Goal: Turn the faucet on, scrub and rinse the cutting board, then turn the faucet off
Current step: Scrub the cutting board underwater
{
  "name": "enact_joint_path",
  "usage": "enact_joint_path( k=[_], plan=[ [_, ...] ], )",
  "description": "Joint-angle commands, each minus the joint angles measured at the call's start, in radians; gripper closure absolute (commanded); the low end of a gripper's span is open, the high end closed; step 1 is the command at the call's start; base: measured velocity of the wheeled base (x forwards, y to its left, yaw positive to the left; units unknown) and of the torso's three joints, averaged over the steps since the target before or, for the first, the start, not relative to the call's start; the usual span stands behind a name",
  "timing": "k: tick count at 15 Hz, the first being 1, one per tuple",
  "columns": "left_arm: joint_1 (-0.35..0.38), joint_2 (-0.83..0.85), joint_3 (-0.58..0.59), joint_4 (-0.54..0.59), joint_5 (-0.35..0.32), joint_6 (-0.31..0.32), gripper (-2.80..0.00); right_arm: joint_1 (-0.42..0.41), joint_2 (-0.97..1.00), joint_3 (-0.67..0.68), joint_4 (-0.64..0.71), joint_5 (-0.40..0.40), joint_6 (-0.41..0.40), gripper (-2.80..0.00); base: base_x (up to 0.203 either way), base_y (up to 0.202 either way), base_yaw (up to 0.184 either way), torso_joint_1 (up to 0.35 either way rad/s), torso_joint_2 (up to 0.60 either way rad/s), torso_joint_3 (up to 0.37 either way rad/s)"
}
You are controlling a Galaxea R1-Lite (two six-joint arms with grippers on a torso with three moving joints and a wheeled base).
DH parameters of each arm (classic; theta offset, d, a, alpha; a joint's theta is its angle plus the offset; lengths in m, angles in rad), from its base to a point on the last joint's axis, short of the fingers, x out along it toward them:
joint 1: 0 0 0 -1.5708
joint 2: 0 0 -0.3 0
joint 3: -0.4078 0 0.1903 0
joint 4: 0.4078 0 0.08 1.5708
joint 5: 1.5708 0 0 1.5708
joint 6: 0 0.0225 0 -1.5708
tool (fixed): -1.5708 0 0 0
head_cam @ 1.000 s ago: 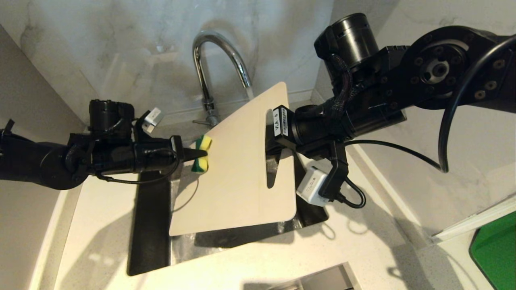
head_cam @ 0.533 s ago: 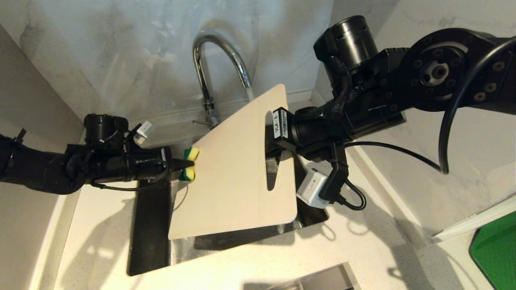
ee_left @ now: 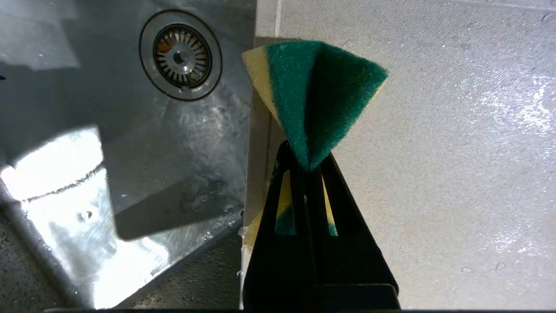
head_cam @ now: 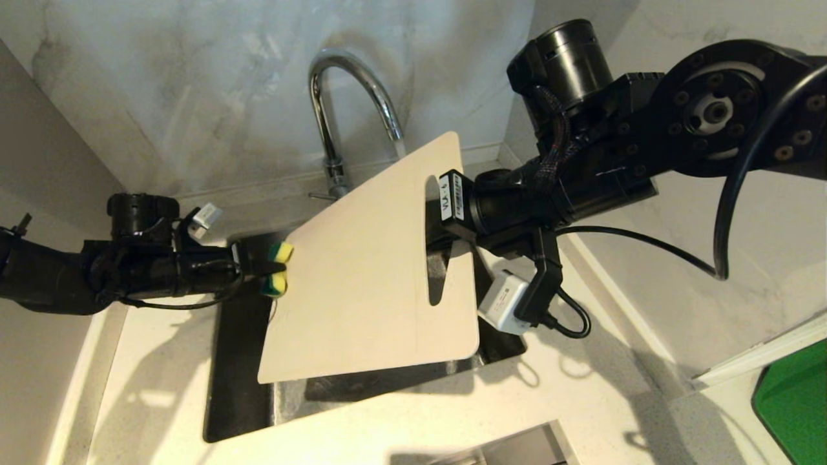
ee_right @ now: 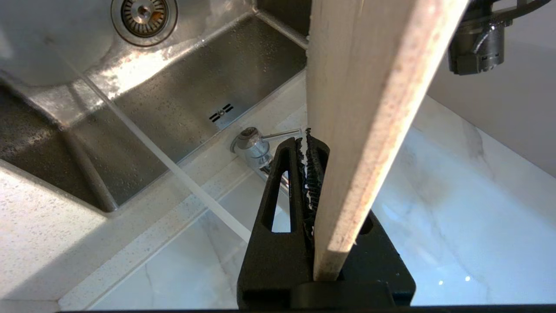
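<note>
Yellow-green scrub sponge [head_cam: 276, 268], pinched in left gripper [head_cam: 266, 265], has been drawn back to left edge of tilted cream wooden cutting board [head_cam: 368, 271]; board clamped by right gripper [head_cam: 434, 227] over steel sink [head_cam: 239, 387], chrome gooseneck faucet [head_cam: 342, 97] running. Another scrub stroke judged likely; rinse pending.

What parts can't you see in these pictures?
- Head view: most of the sink is covered by the cutting board.
- Head view: the right gripper is partly behind the board, so its grip shows only in the right wrist view.
- Head view: the green slab is cut off by the picture's edge.
- Left wrist view: the sponge hides where it meets the board.
- Right wrist view: the faucet spout is out of frame.
</note>
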Motion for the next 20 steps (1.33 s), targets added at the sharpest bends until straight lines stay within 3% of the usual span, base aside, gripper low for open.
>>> enact_joint_path(
  k=[1,3,5,8,12,17,20],
  plan=[
    [-0.002,-0.045,-0.005,-0.003,-0.005,-0.02,0.0,0.0,-0.002,0.0,0.006,0.001,-0.015,0.0,0.0,0.0,0.0,0.0,0.0,0.0],
    [-0.045,-0.116,-0.015,0.001,-0.006,-0.084,0.0,0.001,-0.002,-0.002,0.006,0.001,-0.015,0.0,0.0,0.0,0.0,0.0,0.0,0.0],
    [-0.135,-0.2,-0.02,0.007,-0.002,-0.132,0.0,-0.001,-0.001,-0.002,0.004,0.001,-0.015,0.0,0.0,0.0,0.0,0.0,0.0,0.0],
    [-0.336,-0.31,-0.041,0.062,0.032,-0.206,0.0,-0.001,0.004,-0.009,0.001,0.0,0.016,0.0,0.0,0.0,0.0,0.0,0.0,0.0],
    [-0.569,-0.339,-0.025,0.087,0.193,-0.233,0.0,-0.007,0.002,-0.009,0.0,-0.003,0.018,0.0,0.0,0.0,0.0,0.0,0.0,0.0],
    [-0.549,-0.338,0.075,0.082,0.218,-0.229,0.0,-0.018,-0.002,-0.012,0.0,-0.001,0.03,0.0,0.0,0.0,0.0,0.0,0.0,0.0],
    [-0.49,-0.332,0.172,-0.023,0.213,-0.231,0.0,-0.018,-0.007,-0.012,0.0,0.0,0.033,0.0,0.0,0.0,0.0,0.0,0.0,0.0]
  ],
)
